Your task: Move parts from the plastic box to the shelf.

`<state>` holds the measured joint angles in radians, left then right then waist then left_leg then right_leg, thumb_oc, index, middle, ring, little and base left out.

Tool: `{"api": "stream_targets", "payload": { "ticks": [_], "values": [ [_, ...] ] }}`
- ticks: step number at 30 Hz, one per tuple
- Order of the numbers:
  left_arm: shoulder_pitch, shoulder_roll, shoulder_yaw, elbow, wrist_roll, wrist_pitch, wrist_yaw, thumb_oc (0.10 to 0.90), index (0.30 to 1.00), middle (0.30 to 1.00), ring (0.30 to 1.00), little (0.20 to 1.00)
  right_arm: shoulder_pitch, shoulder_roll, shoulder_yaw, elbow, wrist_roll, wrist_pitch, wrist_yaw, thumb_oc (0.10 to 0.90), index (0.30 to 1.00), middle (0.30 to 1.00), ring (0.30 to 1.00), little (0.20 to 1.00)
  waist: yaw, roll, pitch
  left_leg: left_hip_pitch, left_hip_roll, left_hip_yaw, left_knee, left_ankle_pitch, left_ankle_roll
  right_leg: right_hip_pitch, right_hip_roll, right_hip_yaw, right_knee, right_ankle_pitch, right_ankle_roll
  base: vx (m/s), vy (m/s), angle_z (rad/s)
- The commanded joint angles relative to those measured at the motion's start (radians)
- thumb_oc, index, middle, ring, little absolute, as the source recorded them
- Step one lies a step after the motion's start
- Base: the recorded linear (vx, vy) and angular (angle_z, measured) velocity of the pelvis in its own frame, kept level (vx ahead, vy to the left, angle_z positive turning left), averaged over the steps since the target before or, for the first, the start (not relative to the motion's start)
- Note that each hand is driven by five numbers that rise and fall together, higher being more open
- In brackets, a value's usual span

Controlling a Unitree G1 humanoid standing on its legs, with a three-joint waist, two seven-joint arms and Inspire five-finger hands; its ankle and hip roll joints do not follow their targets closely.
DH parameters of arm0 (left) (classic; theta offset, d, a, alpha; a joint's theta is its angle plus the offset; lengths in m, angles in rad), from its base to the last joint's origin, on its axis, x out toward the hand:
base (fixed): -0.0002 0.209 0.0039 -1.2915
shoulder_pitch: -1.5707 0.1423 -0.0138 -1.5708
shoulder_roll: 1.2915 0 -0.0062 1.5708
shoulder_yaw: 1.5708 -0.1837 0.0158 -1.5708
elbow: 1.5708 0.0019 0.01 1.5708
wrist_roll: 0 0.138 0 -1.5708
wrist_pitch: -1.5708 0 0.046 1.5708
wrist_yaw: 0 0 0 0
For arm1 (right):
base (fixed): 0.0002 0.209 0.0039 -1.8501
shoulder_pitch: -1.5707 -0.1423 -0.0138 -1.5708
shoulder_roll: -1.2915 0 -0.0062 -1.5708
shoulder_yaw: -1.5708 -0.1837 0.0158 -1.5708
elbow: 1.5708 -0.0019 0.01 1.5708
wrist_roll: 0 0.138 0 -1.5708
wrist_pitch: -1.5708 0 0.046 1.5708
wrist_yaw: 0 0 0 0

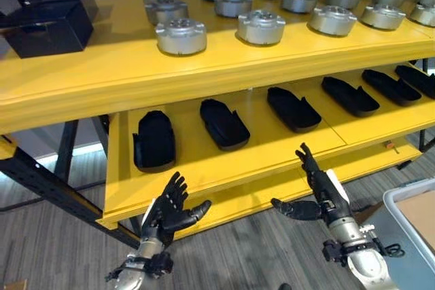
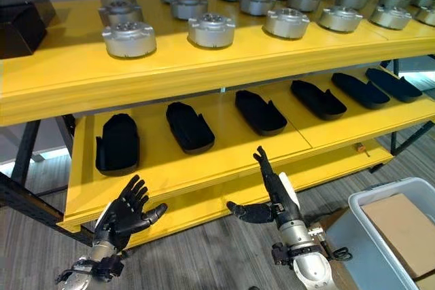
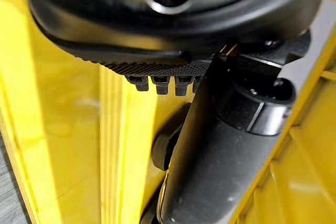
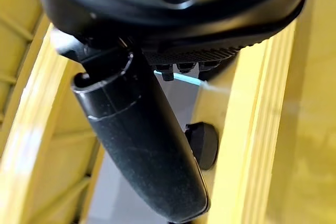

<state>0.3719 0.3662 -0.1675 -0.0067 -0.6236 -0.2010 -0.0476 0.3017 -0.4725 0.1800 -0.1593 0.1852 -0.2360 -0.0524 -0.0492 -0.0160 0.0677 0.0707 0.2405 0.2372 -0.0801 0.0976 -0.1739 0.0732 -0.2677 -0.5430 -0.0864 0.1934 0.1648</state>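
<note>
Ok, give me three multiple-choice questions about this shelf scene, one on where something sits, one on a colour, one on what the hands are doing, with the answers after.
1. Where do the round silver metal parts sit?
A. on the top shelf board
B. on the lower shelf board
C. in the plastic box

2. What colour is the shelf?
A. blue
B. yellow
C. white

3. What state are the left hand and the right hand in?
A. both closed on a silver part
B. one holds a black part
C. both open and holding nothing

Answers:
1. A: the silver parts stand in rows on the top board, while the black oblong parts lie on the board below.
2. B: every board is yellow.
3. C: both hands are raised before the lower shelf with fingers spread, nothing in them; the grey plastic box stands at the robot's right.
</note>
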Motion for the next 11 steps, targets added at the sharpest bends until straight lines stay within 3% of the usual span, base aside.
{"api": "stream_targets", "payload": {
  "ticks": [1, 11],
  "values": [
    [-0.080, 0.014, 0.026, -0.061, -0.025, -0.093, -0.013, 0.900, 1.000, 1.000, 1.000, 1.000, -0.109, 0.014, -0.028, -0.048, 0.067, -0.078, 0.009, 0.900, 1.000, 1.000, 1.000, 1.000, 0.008, -0.037, -0.031, 0.008, 0.017, 0.031, -0.007, -0.048, 0.027, 0.050, -0.030, -0.009, 0.024, -0.032, 0.060, -0.04, -0.001, -0.01],
    [-0.101, -0.014, 0.026, -0.021, -0.024, -0.079, 0.001, 0.900, 1.000, 1.000, 1.000, 1.000, -0.144, 0.029, 0.043, 0.010, 0.176, -0.054, 0.051, 0.900, 1.000, 1.000, 1.000, 1.000, 0.014, -0.030, -0.047, 0.031, 0.028, 0.054, -0.007, -0.046, 0.024, 0.056, -0.028, 0.009, 0.012, -0.028, 0.054, -0.01, 0.001, -0.03]
  ]
}}
